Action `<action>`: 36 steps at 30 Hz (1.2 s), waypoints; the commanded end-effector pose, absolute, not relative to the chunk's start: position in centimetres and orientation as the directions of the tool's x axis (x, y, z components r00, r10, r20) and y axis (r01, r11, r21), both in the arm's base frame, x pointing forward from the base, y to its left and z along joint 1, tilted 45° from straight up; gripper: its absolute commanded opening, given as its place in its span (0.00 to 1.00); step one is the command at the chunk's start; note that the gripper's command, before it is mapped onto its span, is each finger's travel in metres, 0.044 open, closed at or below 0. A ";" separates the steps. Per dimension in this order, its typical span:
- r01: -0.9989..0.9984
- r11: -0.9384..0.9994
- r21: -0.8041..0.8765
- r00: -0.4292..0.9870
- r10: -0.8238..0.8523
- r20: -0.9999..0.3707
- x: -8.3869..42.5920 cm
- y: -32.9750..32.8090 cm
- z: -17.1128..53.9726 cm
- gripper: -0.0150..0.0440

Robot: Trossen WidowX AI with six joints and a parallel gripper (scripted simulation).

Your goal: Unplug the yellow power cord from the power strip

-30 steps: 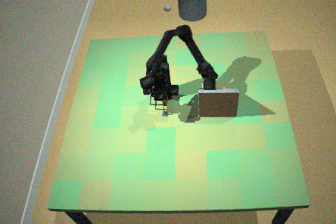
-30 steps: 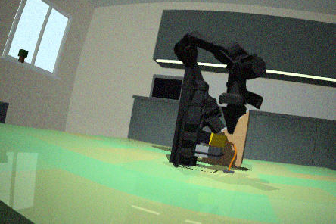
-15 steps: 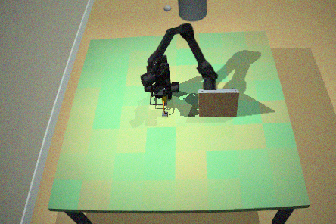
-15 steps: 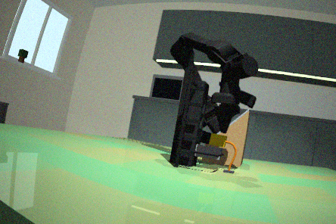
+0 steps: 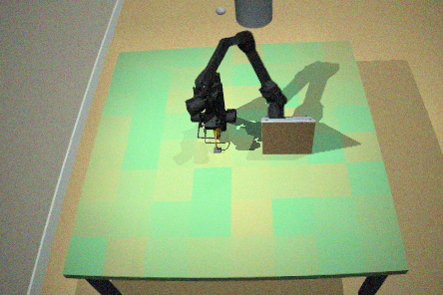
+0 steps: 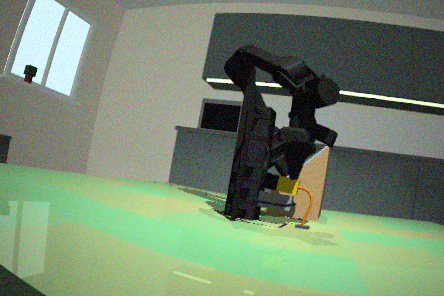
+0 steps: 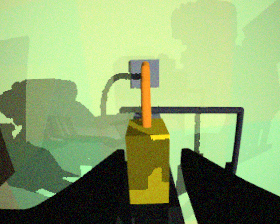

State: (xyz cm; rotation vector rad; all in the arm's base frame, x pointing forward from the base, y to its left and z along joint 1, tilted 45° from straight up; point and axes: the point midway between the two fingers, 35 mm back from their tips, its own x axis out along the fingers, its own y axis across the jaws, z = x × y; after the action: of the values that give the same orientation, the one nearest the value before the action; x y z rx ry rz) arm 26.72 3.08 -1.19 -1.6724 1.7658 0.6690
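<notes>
The fingers [image 5: 215,123] [image 6: 296,163] stand partly open (a gap shows) around the yellow plug [image 5: 217,132] [image 6: 288,185] [image 7: 148,165].

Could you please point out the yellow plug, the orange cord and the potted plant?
Yellow plug [image 5: 217,132] [image 6: 288,185] [image 7: 148,160]: top, exterior and wrist views, on its body.
Orange cord [image 5: 217,142] [image 6: 311,203] [image 7: 146,95]: same views, along its length.
Potted plant [image 6: 30,70]: exterior view, on its foliage.

I note a matt, smooth yellow plug [image 5: 217,132] [image 6: 288,185] [image 7: 148,162]. My arm [image 5: 256,67] [image 6: 250,157] appears matt black plastic. The tabletop [image 5: 210,221] [image 6: 200,257] looks glossy.
</notes>
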 end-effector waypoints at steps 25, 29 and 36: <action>-0.996 0.075 -0.046 -0.018 -0.688 -0.726 26.9 3.7 -2.0 0.25; -0.996 0.075 -0.046 -0.018 -0.688 -0.726 27.0 4.1 -2.4 0.25; -0.996 0.074 -0.045 -0.018 -0.687 -0.726 27.1 5.0 -3.1 0.25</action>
State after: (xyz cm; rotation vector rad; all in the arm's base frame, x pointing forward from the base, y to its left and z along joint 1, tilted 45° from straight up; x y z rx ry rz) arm 26.64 2.90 -1.85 -1.7030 1.8126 0.6394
